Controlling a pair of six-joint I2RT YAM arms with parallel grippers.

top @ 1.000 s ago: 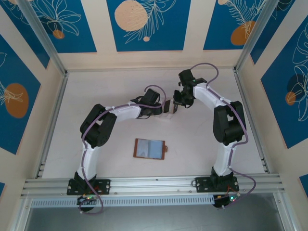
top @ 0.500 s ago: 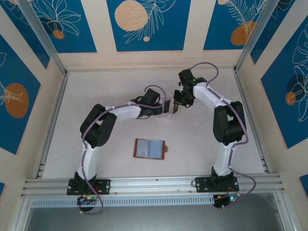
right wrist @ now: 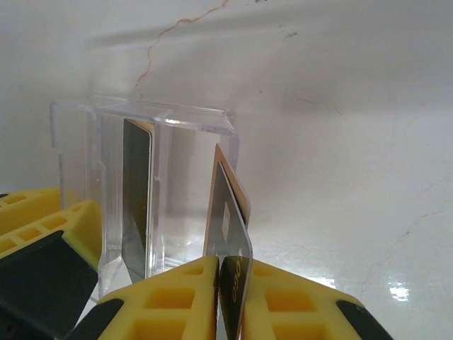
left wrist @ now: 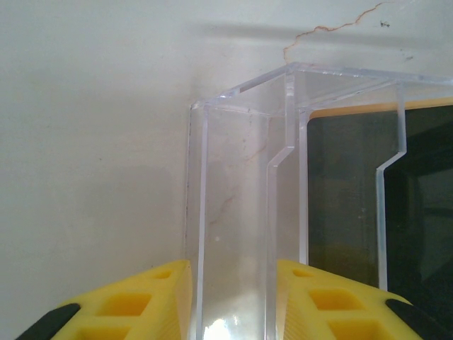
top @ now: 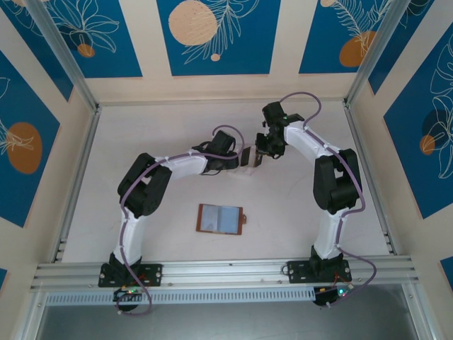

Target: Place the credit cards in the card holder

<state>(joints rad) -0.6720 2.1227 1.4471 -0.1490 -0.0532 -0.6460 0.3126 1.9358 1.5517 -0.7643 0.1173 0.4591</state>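
Wallet (top: 221,218) lies open on the table (top: 163,120), toward its near edge. Farther back, left gripper (left wrist: 233,280) clamps a clear stand (left wrist: 233,184). Right gripper (right wrist: 228,269) pinches a dark card (right wrist: 228,212) just beside it, and another card (right wrist: 136,202) stands inside.

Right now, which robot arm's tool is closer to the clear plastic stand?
Left. The left tool is clamped on the clear stand itself, one finger on each side. The right tool sits just beside it, pinching a card.

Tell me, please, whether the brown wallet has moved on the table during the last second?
No. The brown wallet lies open in the same spot, with the same gap to the aluminium rail at the near edge in all three top views.
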